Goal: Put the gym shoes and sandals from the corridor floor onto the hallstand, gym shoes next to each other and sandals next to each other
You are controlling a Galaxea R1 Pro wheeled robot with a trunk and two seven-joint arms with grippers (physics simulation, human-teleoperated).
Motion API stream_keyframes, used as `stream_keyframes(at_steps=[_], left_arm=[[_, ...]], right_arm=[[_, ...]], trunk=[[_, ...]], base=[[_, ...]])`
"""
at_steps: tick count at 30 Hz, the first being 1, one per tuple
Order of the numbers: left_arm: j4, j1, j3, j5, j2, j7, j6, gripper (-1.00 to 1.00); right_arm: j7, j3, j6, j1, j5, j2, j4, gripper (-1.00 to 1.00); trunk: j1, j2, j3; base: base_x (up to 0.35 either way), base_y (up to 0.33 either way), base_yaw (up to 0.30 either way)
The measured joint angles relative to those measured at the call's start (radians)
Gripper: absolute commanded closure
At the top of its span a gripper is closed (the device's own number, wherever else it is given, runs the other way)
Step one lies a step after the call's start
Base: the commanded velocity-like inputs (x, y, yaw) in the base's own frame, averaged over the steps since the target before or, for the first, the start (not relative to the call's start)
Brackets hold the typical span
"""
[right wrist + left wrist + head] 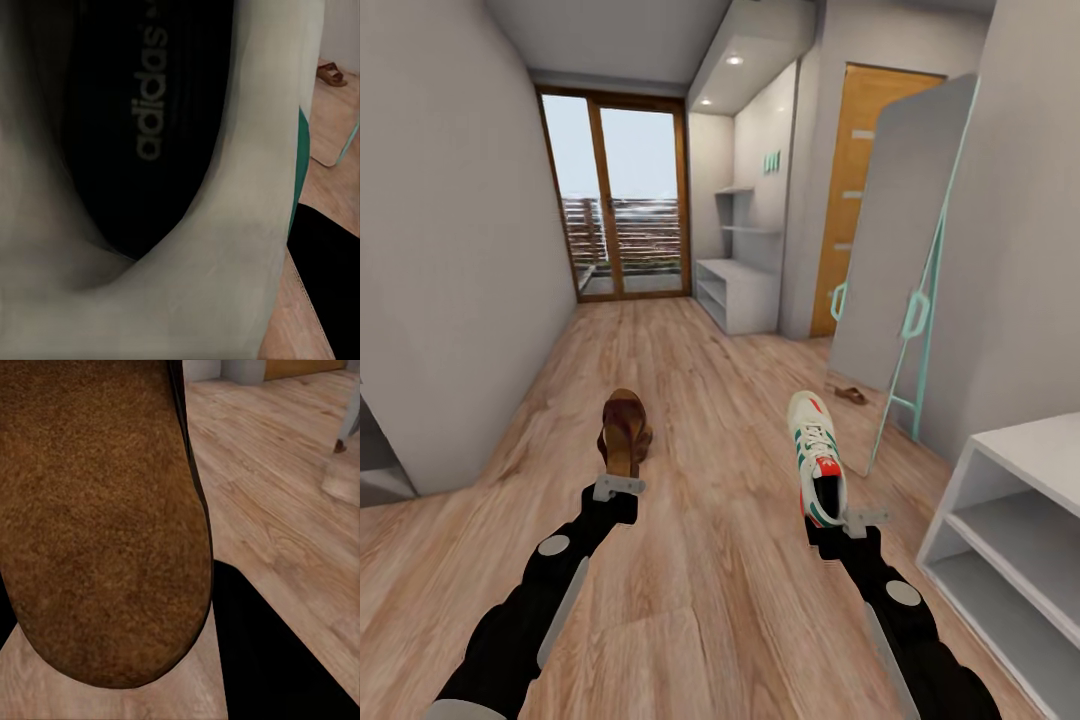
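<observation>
My left gripper (620, 487) is shut on the heel of a dark brown sandal (624, 430), held above the corridor floor (700, 600) with its toe pointing away; its brown surface (97, 510) looms close in the left wrist view. My right gripper (857, 520) is shut on the heel of a white gym shoe (815, 450) with green stripes and red patches; the right wrist view looks into its dark inside (150, 150). Another sandal (850, 395) (331, 73) lies on the floor by the mirror's foot. The hallstand (740, 290) stands far ahead on the right wall.
A tall mirror (905, 250) with a teal frame leans against the right wall. A plain low white rack (1010, 540) stands close at my right. Glass doors (625, 200) close the corridor's far end, and an orange door (855, 190) is to the right of the hallstand.
</observation>
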Motion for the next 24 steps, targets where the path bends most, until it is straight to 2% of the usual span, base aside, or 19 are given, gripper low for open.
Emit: stream_keyframes(at_steps=[18, 24], left_arm=[[0.0, 0.0, 0.0, 0.0, 0.0, 0.0, 0.0, 1.0], [0.0, 0.0, 0.0, 0.0, 0.0, 0.0, 0.0, 1.0]], right_arm=[[0.0, 0.0, 0.0, 0.0, 0.0, 0.0, 0.0, 1.0], [-0.001, 0.0, 0.0, 0.0, 0.0, 0.0, 0.0, 1.0]], trunk=[[0.0, 0.0, 0.0], [0.0, 0.0, -0.003]], base=[[0.347, -0.138, 0.001], [0.347, -0.138, 0.142]])
